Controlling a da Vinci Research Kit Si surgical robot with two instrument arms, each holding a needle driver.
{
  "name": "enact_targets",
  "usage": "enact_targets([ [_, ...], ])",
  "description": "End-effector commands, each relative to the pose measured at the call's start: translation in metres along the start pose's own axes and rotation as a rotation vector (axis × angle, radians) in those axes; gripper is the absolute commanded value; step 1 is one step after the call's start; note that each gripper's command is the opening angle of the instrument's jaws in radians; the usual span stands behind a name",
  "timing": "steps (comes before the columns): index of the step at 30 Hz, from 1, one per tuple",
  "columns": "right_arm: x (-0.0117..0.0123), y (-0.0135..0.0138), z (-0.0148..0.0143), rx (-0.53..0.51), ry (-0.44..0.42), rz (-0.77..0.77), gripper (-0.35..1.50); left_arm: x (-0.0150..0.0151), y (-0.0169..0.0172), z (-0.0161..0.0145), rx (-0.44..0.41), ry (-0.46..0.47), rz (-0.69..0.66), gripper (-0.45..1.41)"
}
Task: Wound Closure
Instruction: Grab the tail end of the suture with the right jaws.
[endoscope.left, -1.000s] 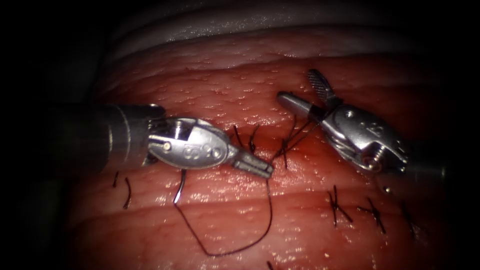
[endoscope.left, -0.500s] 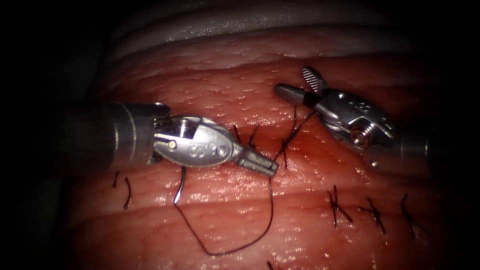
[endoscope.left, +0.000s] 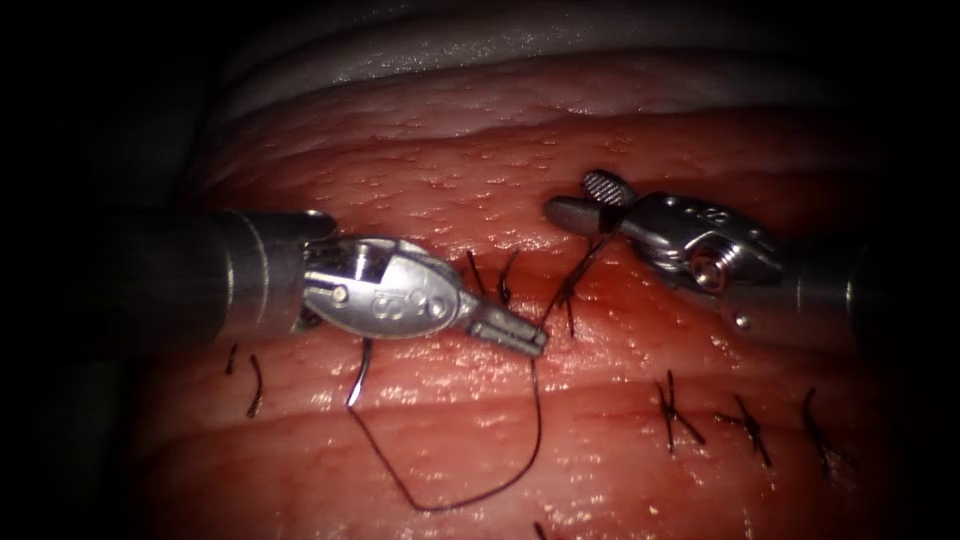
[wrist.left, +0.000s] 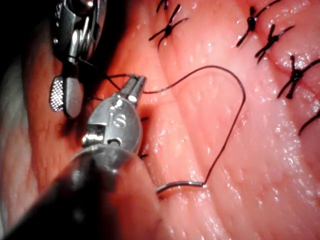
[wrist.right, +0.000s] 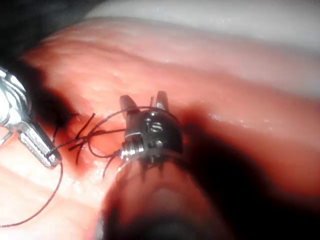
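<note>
My left tool (endoscope.left: 538, 342) is shut on the dark thread (endoscope.left: 520, 470) just left of a fresh stitch (endoscope.left: 570, 290). From its jaws the thread hangs in a wide loop over the tissue (endoscope.left: 600, 130) to the curved needle (endoscope.left: 358, 372). The needle lies loose on the surface below the left tool's wrist, held by neither tool. In the left wrist view it is a silver arc (wrist.left: 180, 186) near the left tool (wrist.left: 136, 82). My right tool (endoscope.left: 572, 195) is open above the stitch, with strands crossing its jaws. The right wrist view shows a loop of thread (wrist.right: 102, 120) lying over the right tool (wrist.right: 142, 100).
Several finished knotted stitches (endoscope.left: 672, 410) run along the closed cut to the lower right, and short cut ends (endoscope.left: 255, 385) stand at the left. Red fluid wets the tissue around the fresh stitch. The pale edge of the tissue (endoscope.left: 500, 45) lies at the back.
The right tool has turned at its wrist, dropped slightly toward the stitch, and its jaws have narrowed from wide open. The left tool, needle and thread loop have stayed almost still.
</note>
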Motion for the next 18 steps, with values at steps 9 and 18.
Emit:
enact_targets([
  [9,-0.0001,-0.0007,0.0011,0.023,0.018,0.018,-0.35,-0.0004,-0.0003,0.0005,-0.003,-0.001,-0.01,-0.45],
  [18,-0.0002,-0.001,0.0001,0.038,0.094,-0.001,-0.35,-0.0014,-0.0019,-0.0016,0.007,-0.015,-0.074,-0.45],
])
